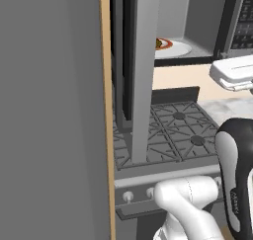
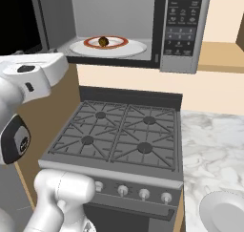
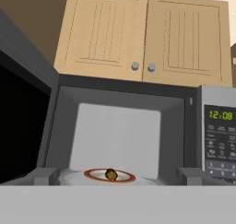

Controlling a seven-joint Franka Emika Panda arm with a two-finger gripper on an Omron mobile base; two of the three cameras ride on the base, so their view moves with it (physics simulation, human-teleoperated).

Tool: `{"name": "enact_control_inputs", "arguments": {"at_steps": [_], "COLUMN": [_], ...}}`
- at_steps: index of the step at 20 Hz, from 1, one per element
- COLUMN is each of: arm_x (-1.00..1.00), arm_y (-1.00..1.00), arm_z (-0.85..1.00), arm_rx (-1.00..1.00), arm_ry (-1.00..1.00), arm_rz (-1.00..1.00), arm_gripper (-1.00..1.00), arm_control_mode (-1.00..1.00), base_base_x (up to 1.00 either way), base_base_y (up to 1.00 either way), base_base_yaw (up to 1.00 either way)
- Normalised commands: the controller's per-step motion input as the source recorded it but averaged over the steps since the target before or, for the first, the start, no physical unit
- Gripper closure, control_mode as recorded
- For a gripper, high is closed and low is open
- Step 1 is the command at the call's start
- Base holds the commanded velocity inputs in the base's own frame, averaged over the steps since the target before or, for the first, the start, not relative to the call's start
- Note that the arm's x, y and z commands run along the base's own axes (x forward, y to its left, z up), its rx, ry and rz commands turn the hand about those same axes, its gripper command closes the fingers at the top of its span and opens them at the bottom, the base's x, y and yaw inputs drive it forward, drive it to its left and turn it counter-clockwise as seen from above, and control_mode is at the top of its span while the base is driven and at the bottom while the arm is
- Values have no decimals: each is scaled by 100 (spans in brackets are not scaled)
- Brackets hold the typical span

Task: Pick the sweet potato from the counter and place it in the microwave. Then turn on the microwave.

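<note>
Near: the gas stove (image 2: pixel 119 135) sits under the base cameras, four burners bare, knobs along its front edge. To its right, marbled counter (image 2: pixel 214 145) with a grey plate (image 2: pixel 224 212) at its near edge; no sweet potato is left on the counter as far as the views show.

Gripper (image 3: pixel 118 184): the two dark finger tips stand far apart at the bottom corners of the hand view, spread wide, nothing between them. The hand looks straight into the oven mouth, level with the turntable, outside the cavity.

Far: the microwave (image 2: pixel 183 30) above the stove, with its door (image 3: pixel 20 126) swung open to the left. Inside the grey cavity is the white round turntable plate (image 2: pixel 133 48) with an orange-red ring. The sweet potato (image 2: pixel 103 41), a small brownish lump, rests on the plate's centre, inside the ring, upright or tilted not readable at this size. The button panel (image 3: pixel 220 149) is on the right edge and its clock is lit. Wooden cabinets (image 3: pixel 143 34) hang above.

Progress, judged: pick and place look done, the potato is in and released. Left: shut the door, then press start on the right-side panel. The door is wide open, so closing likely comes first. The arm needs to get round the door's outer face.
</note>
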Motion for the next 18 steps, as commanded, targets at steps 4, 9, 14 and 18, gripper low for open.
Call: {"name": "enact_control_inputs", "arguments": {"at_steps": [4,9,14,18], "arm_x": [-59,-65,-57,-49], "arm_y": [18,19,21,30], "arm_z": [0,0,0,0], "arm_rx": [0,0,-1,-2], "arm_ry": [0,0,0,0], "arm_rz": [0,0,0,0], "arm_gripper": [-100,-100,-100,-100], "arm_control_mode": [-100,-100,-100,-100], "base_base_x": [0,0,0,0], "base_base_y": [0,0,0,0], "base_base_yaw": [0,0,0,0]}}
